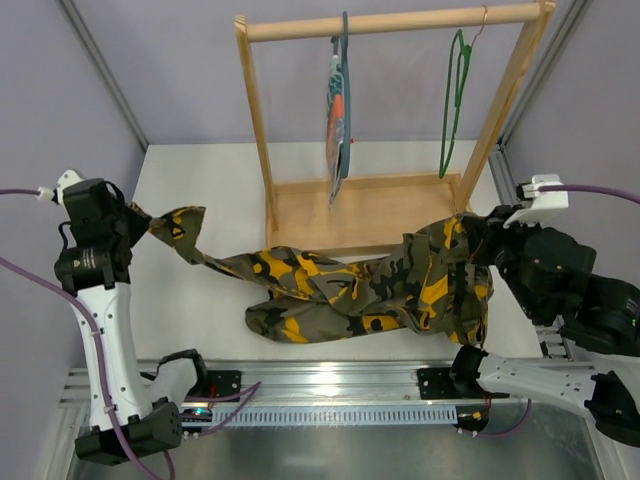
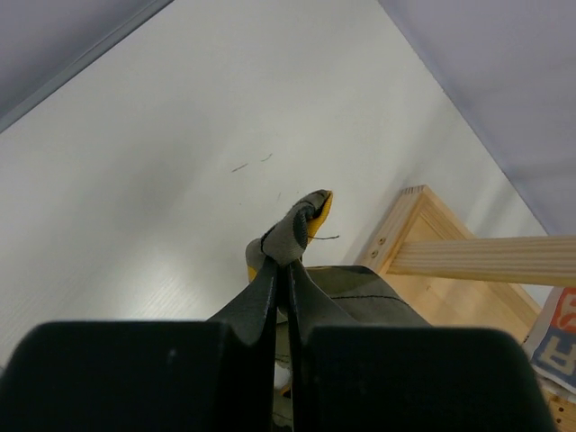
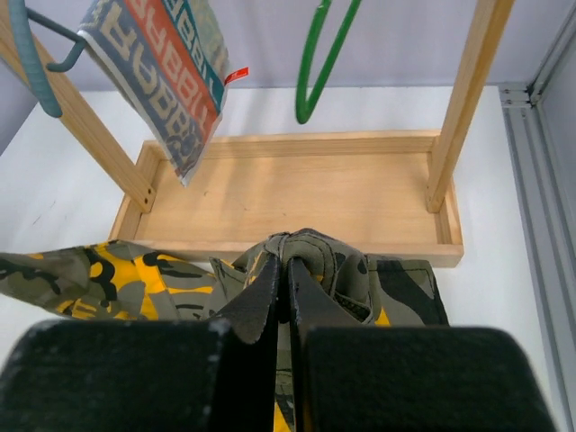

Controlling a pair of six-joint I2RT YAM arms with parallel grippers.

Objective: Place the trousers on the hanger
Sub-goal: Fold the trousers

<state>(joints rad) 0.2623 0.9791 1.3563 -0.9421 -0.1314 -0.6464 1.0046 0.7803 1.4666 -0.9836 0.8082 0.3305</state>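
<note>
The camouflage trousers stretch across the table between both arms, sagging in the middle. My left gripper is shut on one end of them, and a bunched fold of cloth pokes out past its tips. My right gripper is shut on the other end, where a thick seamed fold sits pinched at its tips. The thin green hanger hangs from the wooden rail at the right, empty; its lower loop shows above the right gripper.
A wooden rack with a tray base stands behind the trousers. A blue-grey hanger with a striped cloth hangs at the rail's middle. Grey walls close in both sides, and an aluminium rail runs along the near edge.
</note>
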